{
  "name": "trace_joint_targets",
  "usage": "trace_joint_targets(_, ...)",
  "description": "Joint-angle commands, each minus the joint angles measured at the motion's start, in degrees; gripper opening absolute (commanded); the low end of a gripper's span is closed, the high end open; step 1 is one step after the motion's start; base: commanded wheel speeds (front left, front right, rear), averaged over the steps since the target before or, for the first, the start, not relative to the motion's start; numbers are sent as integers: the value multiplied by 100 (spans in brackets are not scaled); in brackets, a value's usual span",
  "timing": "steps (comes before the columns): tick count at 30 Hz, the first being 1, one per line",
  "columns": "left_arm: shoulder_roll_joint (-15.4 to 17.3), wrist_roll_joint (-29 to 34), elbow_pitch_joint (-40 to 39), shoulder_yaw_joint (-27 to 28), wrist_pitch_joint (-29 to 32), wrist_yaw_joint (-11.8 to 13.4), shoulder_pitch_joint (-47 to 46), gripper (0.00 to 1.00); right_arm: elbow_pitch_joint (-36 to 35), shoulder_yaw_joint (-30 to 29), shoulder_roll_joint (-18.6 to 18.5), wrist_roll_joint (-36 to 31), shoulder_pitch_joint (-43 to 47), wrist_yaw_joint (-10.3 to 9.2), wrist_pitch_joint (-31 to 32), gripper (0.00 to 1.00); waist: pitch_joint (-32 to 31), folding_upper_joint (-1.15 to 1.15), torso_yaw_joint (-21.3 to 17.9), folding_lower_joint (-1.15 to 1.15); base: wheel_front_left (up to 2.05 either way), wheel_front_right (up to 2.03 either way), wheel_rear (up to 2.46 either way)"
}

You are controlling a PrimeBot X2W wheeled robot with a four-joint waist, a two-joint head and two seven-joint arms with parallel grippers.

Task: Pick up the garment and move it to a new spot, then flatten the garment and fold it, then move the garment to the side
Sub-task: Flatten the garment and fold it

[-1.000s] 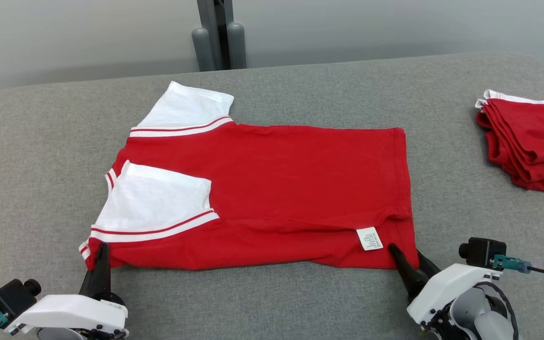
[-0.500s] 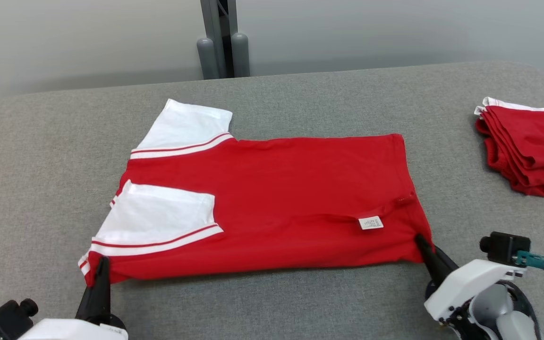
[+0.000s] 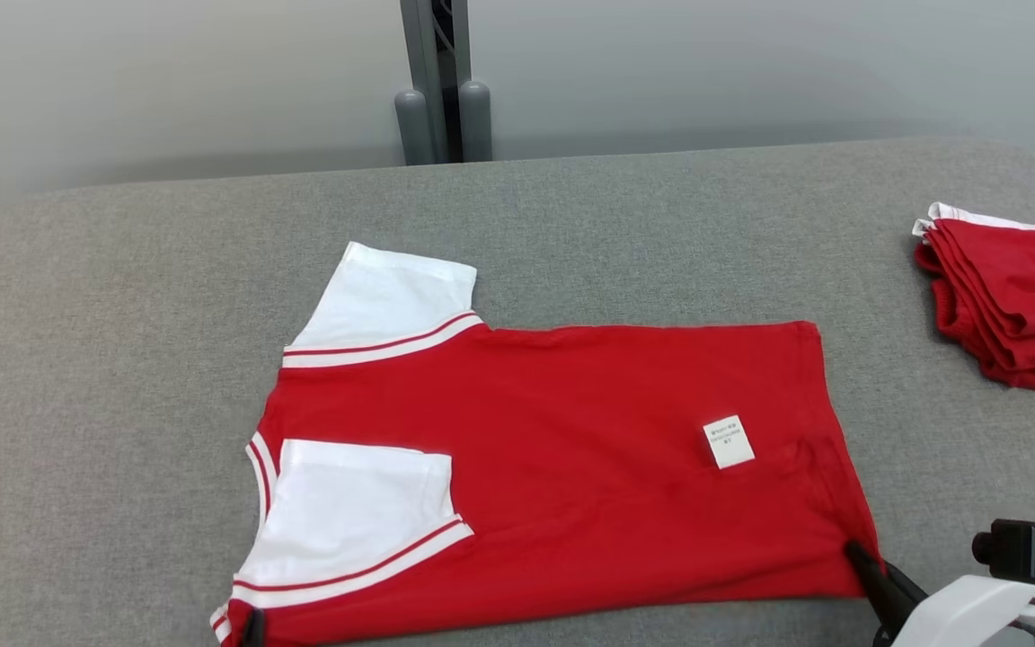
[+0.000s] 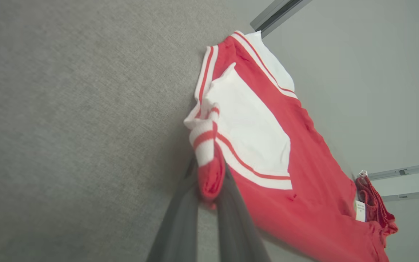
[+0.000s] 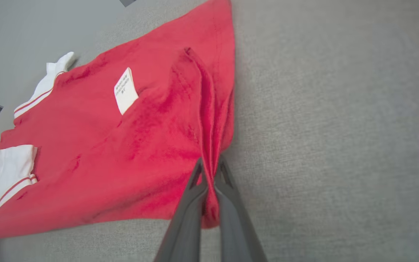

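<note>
Now the left gripper pinches a striped edge of the red T-shirt (white sleeves), and the right gripper pinches its red corner.

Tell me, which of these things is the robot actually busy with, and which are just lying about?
In the job: red and white shirt, left gripper shut on its striped corner, right gripper shut on its hem corner.
Lying about: pile of folded red garments, grey posts behind the table.
</note>
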Motion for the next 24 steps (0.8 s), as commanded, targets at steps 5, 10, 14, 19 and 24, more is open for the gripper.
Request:
trace_joint_targets(5, -15, 61, 459, -80, -88, -62, -79, 0, 175, -112, 3, 3, 144, -1, 63, 20, -47, 0, -14, 0, 0, 0, 0)
trace_joint_targets(10, 31, 121, 654, -88, -132, -100, -120, 100, 327, -69, 6, 72, 164, -1, -49, 100, -52, 0, -83, 0, 0, 0, 0)
trace_joint_targets(14, 313, 339, 594, -24, -140, 7, -102, 100, 228, -154, 6, -80, 208, -1, -107, 100, -17, 0, -189, 0, 0, 0, 0)
trace_joint_targets(19, 825, 662, 240, 15, 34, 88, -361, 100, -161, -327, 10, -316, 48, -1, -132, 100, 70, 0, -355, 0, 0, 0, 0)
trace_joint_targets(24, 1426, 1100, -61, -197, 553, 52, -1150, 100, -658, -357, -49, -427, -206, -1, -64, 100, 212, 0, -500, 0, 0, 0, 0)
